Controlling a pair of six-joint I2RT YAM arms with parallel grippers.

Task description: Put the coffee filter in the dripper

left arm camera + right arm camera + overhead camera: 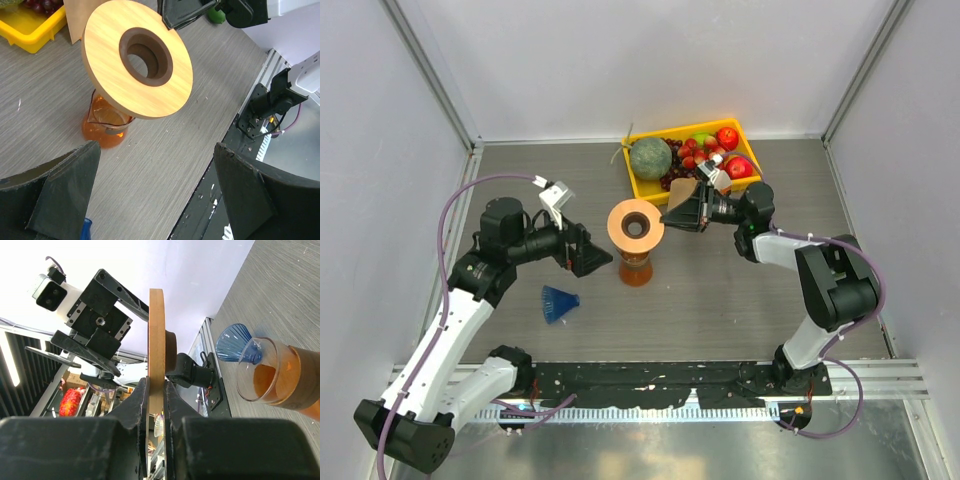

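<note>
The dark blue ribbed dripper (558, 303) lies on its side on the table, left of centre; it also shows in the right wrist view (232, 342). A tan-brown flat paper, the coffee filter (682, 190), lies by the yellow tray, partly hidden behind the right gripper; its edge shows in the left wrist view (75, 20). My right gripper (667, 217) (156, 385) is shut on the rim of the orange-brown ring stand (620, 225) (110, 50) (156, 330), held above a beaker. My left gripper (588, 256) (155, 147) is open and empty, just left of the beaker.
A glass beaker of orange liquid (636, 268) (105, 127) (270, 377) stands mid-table under the ring. A yellow tray (638, 187) (35, 35) of fruit sits at the back. The black rail runs along the near edge.
</note>
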